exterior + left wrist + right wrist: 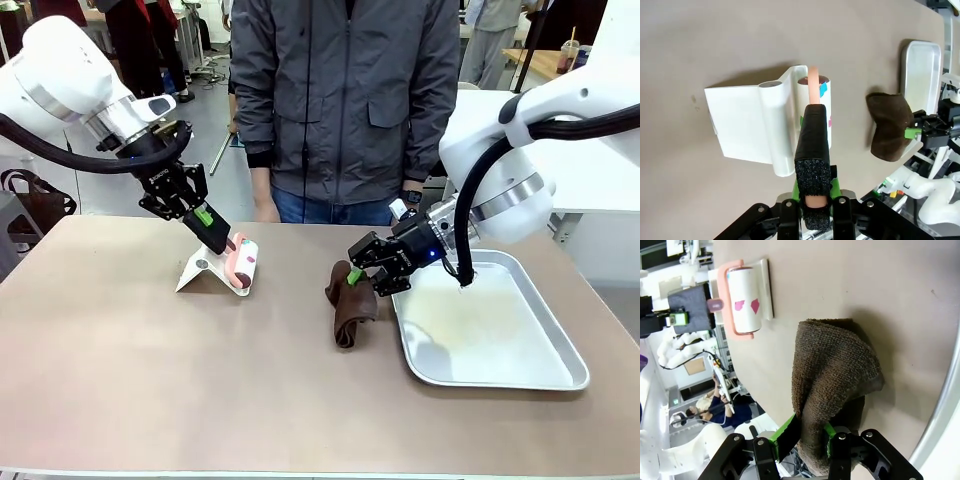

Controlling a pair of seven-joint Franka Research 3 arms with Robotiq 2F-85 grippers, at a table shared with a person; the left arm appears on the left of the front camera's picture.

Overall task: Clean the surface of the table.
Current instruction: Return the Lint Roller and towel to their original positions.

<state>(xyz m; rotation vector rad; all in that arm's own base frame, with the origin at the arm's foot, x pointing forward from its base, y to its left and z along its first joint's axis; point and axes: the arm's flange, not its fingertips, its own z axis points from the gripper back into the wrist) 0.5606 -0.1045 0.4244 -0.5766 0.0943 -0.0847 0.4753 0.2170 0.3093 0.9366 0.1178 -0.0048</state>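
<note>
Left gripper (212, 228) clamps the lint roller's handle (813, 87); right gripper (368, 276) pinches the brown cloth (350, 305) on the table (150, 380)

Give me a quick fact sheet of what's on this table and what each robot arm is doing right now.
surface: brown table, shared with a person standing at the far side
left gripper: shut on the pink handle of a lint roller
lint roller: white roll with pink marks, lying on its white holder
right gripper: shut on a brown cloth
brown cloth: bunched, drooping onto the table next to the tray
tray: silver metal, on the robot's right
</note>
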